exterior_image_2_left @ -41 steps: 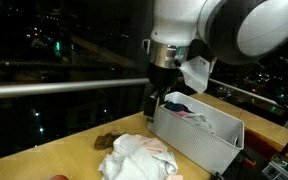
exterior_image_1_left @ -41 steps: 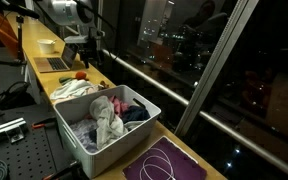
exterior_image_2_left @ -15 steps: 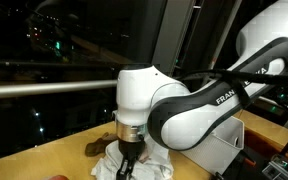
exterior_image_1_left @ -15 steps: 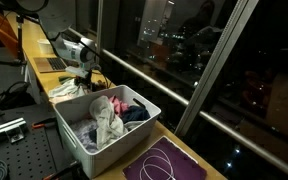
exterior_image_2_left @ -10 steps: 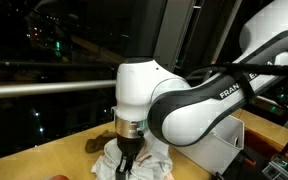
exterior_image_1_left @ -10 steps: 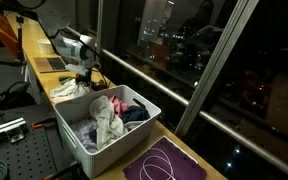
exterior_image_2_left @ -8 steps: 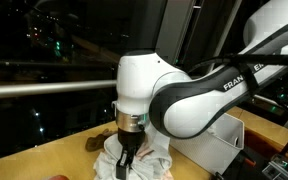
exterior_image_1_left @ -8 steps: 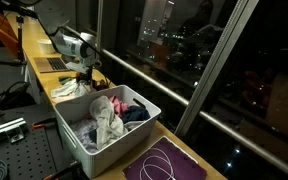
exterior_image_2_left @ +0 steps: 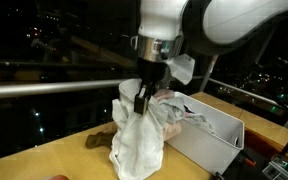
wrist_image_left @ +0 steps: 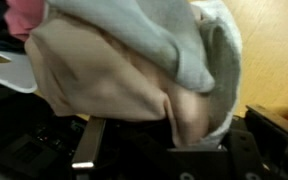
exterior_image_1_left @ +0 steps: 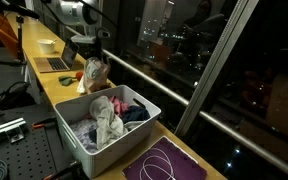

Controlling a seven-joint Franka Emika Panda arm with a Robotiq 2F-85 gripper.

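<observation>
The garment bundle point(exterior_image_2_left: 139, 135) is pale, soft cloth. It is judged light, limp and not fragile, and a thin pinch on a single layer may slip. The best hold is a bunched fold near the top that gathers several layers.

The bundle hangs over the table point(exterior_image_2_left: 44, 160) toward its window-side edge, just beside the bin point(exterior_image_2_left: 212, 140) of clothes. Whether its lower hem touches the table cannot be told. The end effector point(exterior_image_2_left: 141, 98) stands directly above, jaws closed on the upper folds. A brown item point(exterior_image_2_left: 97, 141) lies near.

Arm point(exterior_image_2_left: 199, 25) overhead, gripper point(exterior_image_2_left: 141, 98) pointing down, clamped
</observation>
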